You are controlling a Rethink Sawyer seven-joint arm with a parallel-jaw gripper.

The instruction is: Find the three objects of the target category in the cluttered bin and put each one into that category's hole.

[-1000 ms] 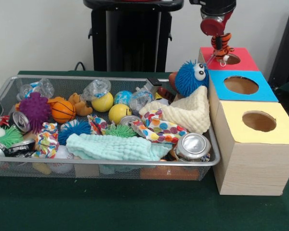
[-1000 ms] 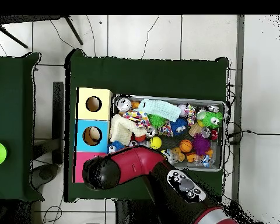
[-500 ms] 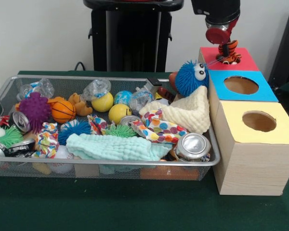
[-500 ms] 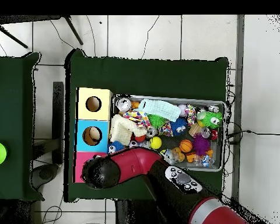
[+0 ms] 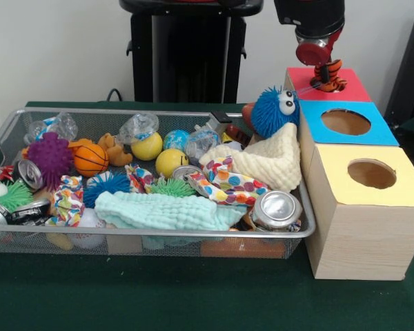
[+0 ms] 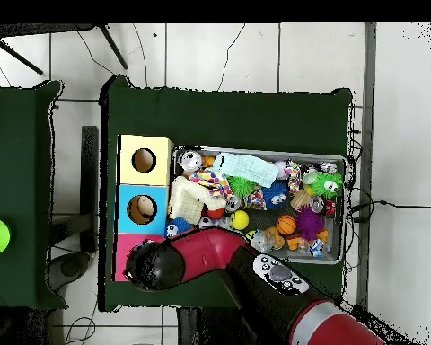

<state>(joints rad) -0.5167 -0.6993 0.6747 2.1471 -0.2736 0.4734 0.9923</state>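
My gripper (image 5: 322, 65) hangs directly above the red-panelled box (image 5: 350, 86), and the striped tiger toy (image 5: 326, 76) sits under it, low on the panel where the hole is; the hole itself is partly hidden. My fingers still grip the toy. If it lands on the hole's rim, it may perch there or roll away from the box. In the bin (image 5: 159, 234), far from the box, a bear-like toy (image 5: 114, 149) waits beside the basketball (image 5: 90, 159).
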